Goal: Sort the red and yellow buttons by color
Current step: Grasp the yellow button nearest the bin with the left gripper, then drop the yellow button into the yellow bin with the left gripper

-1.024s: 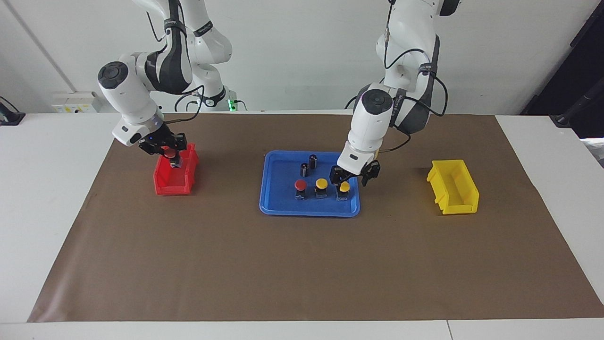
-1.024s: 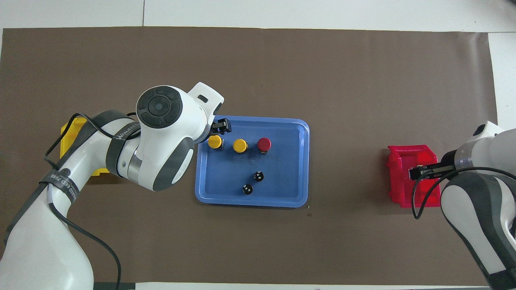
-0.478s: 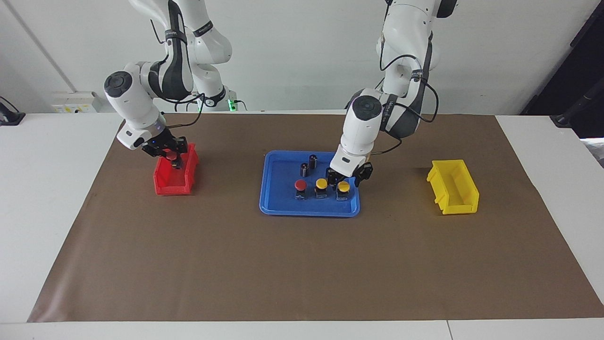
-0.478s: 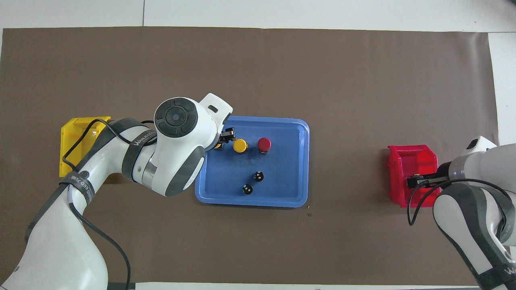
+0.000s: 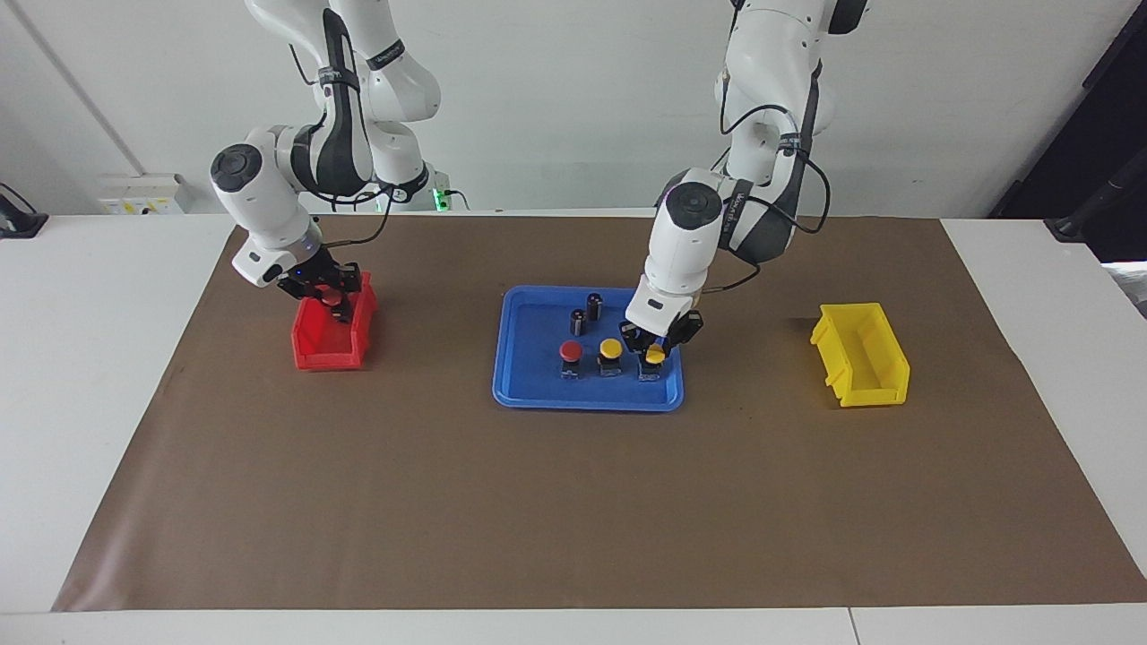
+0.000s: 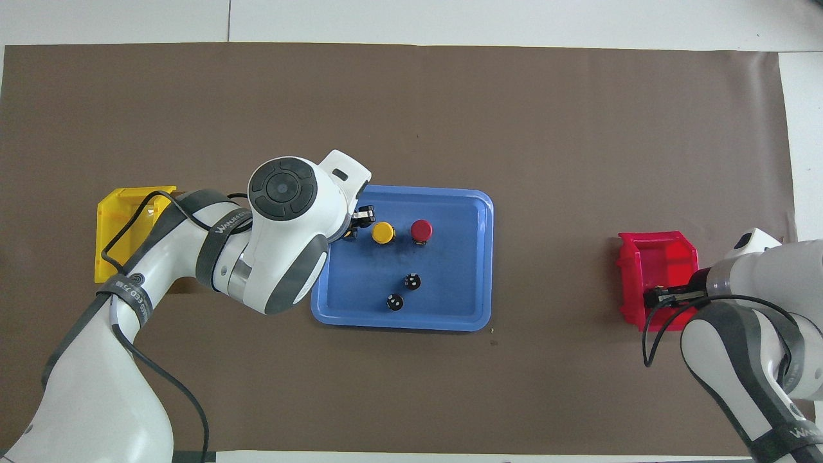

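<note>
On the blue tray (image 5: 587,403) three buttons stand in a row: a red button (image 5: 570,350), a yellow button (image 5: 610,348) and a second yellow button (image 5: 655,356) at the left arm's end. My left gripper (image 5: 655,348) is down over that end button and shut on its cap. From overhead the left arm hides this grip, and only an edge of the yellow button (image 6: 348,234) shows. My right gripper (image 5: 328,296) hangs over the red bin (image 5: 315,345), shut on another red button (image 5: 330,299).
Two dark capless cylinders (image 5: 578,321) (image 5: 594,305) stand on the tray nearer to the robots than the buttons. A yellow bin (image 5: 860,354) sits toward the left arm's end of the table. Brown paper covers the table.
My left gripper came down around the end yellow button and closed on it. The right gripper shifted a little over the red bin, still holding its red button.
</note>
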